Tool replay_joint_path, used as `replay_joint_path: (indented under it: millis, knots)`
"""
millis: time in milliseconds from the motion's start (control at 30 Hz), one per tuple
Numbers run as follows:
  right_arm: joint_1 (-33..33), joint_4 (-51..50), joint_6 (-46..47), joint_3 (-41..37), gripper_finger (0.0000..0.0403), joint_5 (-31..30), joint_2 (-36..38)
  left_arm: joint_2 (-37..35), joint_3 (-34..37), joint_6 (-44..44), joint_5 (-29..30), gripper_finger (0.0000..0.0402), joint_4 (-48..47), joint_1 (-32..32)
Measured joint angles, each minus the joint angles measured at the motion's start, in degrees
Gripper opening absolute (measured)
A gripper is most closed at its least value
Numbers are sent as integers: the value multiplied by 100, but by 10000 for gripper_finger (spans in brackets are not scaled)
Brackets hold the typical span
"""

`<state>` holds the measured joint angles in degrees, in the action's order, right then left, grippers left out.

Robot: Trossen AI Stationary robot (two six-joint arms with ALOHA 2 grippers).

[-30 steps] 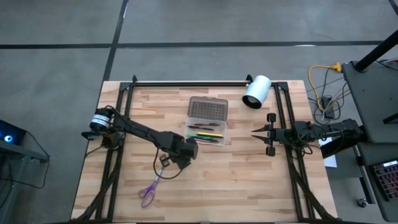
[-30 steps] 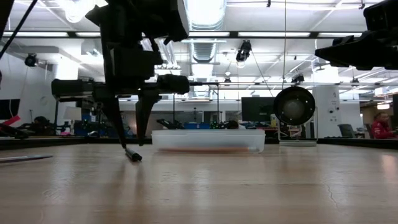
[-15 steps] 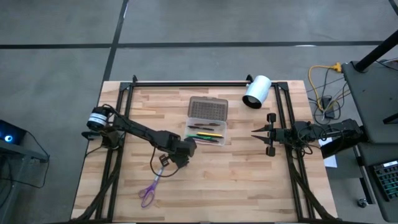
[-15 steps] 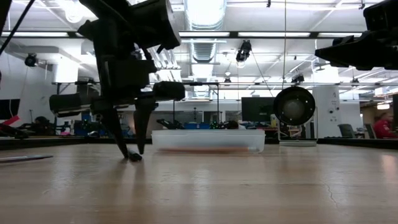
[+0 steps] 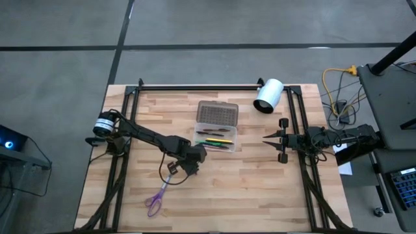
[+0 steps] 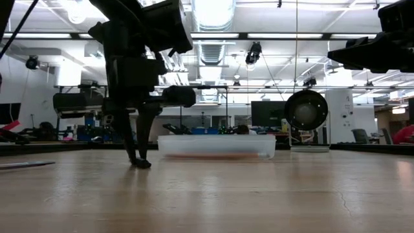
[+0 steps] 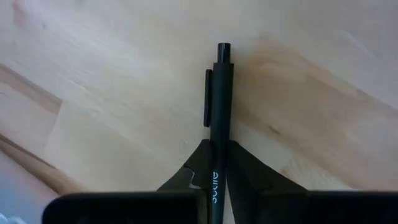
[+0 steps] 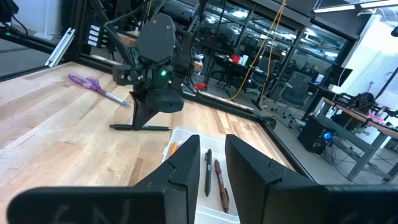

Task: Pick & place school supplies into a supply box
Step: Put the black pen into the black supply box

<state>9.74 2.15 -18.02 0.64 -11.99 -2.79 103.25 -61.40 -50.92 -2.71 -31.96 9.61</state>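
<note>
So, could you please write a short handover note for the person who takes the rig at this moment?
Left gripper: down at the table, fingers closed on a black pen that still lies on the wood, just in front of the supply box.
Right gripper: waits at the right edge of the table, jaws apart, holding nothing.
Done: several pens and pencils already lie in the open box.
Left: lift the black pen and put it into the box; then the purple scissors, which lie near the front left of the table.
</note>
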Motion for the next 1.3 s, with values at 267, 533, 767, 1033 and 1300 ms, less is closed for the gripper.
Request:
replay_joint_path:
  millis: [267,533,767,1033,1300]
  knots:
    - [-1,0,0,-1,68,0,0,27,-442,61,236,8,79,344]
    - [-2,0,0,0,68,0,0,18,-846,45,1398,7,311,867]
    - [-1,0,0,0,68,0,0,10,-897,256,2733,7,1137,914]
    - [-1,0,0,0,68,1,0,10,-830,295,3860,7,2570,864]
    - [0,0,0,0,68,0,0,5,-749,748,4242,7,3175,526]
